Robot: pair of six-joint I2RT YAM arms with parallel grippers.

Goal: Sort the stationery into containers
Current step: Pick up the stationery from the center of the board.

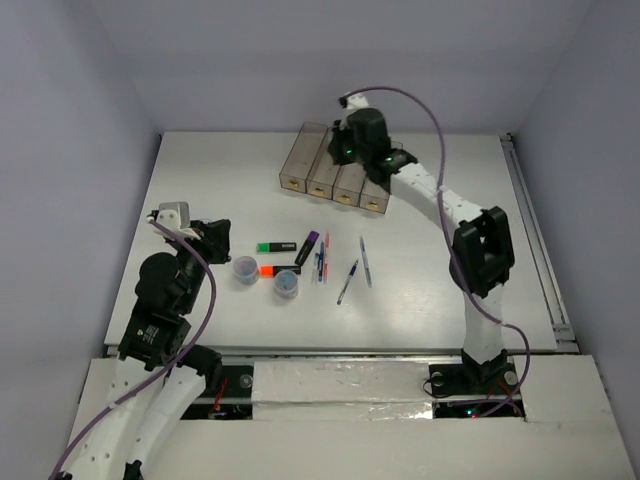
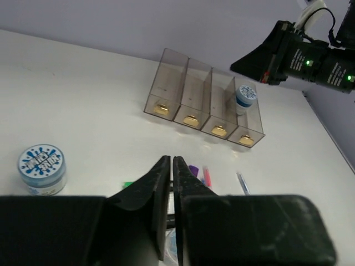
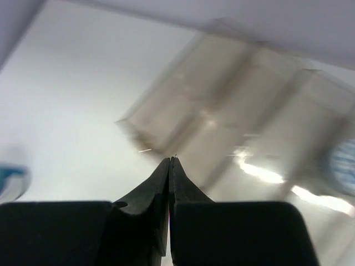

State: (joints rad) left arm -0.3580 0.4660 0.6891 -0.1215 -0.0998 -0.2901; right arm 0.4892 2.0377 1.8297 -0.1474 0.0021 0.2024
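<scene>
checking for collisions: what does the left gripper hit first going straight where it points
Most likely the back wall ahead of the shut left gripper, above the containers; depth is hard to judge.

Right wrist view: the bins are blurred, a roll cut by the left edge

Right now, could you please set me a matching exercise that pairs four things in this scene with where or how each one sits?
Things:
1. green highlighter
2. purple highlighter
3. farthest roll
4. right gripper

Places or states:
A. shut, over the bins
B. inside the end bin
C. tilted, beside the pink pen
D. just beyond the orange highlighter

Pairs: 1-D, 2-C, 3-B, 4-A.
</scene>
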